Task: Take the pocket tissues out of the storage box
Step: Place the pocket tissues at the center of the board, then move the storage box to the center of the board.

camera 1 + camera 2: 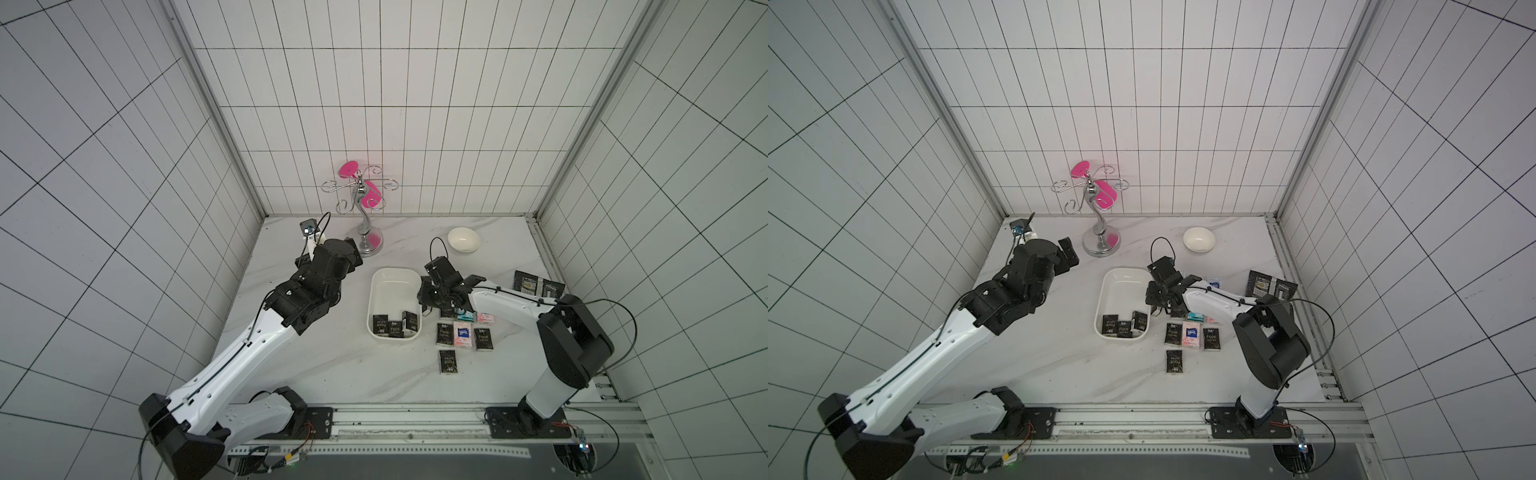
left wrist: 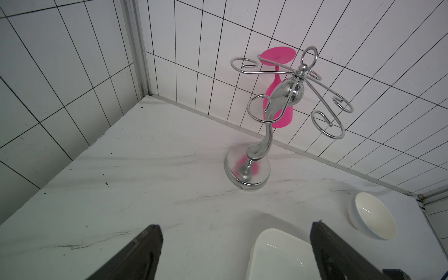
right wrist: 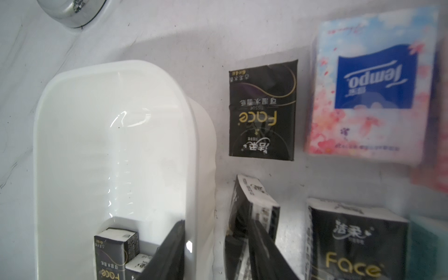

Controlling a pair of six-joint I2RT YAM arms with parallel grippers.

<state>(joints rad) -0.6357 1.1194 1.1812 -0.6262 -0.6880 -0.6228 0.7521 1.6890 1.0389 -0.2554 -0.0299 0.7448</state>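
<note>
Box (image 1: pixel 394 277), glossy rounded plastic, holds rectangular packs (image 1: pixel 390 326).

Seen from above, the right arm (image 1: pixel 511 301) lies across the far row of loose pocket tissues (image 1: pixel 444 334), so a teal pack (image 1: pixel 464 318) and a pink pack (image 1: pixel 485 318) show only as slivers. Its elbow hides part of the black foil pouches (image 1: pixel 1271 284). In the right wrist view the bottom edge cuts off the right gripper (image 3: pixel 215 220) and the packs inside the storage box (image 3: pixel 116 121). The Tempo pack (image 3: pixel 373 97) is blurred there. The left wrist view crops the left gripper (image 2: pixel 235 225) and most of the box.
</note>
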